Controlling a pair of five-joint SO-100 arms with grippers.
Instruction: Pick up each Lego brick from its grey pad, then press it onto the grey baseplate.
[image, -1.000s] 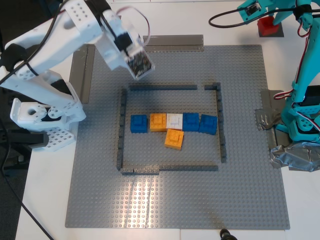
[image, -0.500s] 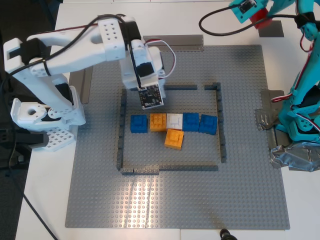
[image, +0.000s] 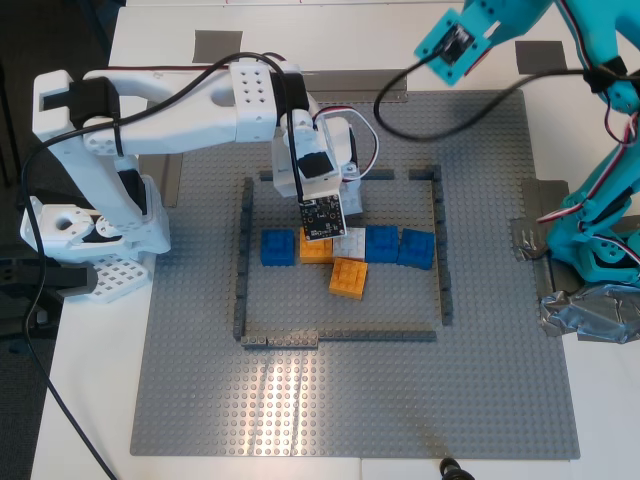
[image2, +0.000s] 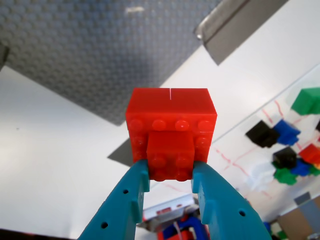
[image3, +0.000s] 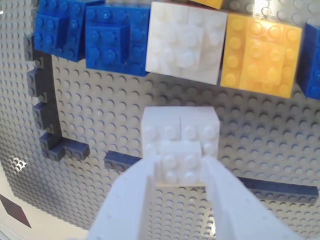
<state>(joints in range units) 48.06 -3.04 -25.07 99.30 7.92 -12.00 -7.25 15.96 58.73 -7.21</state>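
White desk (image: 90, 400) carries the grey baseplate (image: 200, 400). My second gripper (image3: 180, 172) holds a white brick (image3: 180, 137) above it; pressing down seems next. My first gripper (image2: 170, 175) grips a red brick (image2: 171, 131) aloft.

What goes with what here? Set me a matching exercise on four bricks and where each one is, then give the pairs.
Things:
1. red brick
2. held white brick
3. askew orange brick
4. end blue brick

Places:
a. in my second gripper, over the grey baseplate
b. in my first gripper
c. at the exterior view's left end of the brick row
d. outside the row, beside it

Pairs: 1-b, 2-a, 3-d, 4-c.
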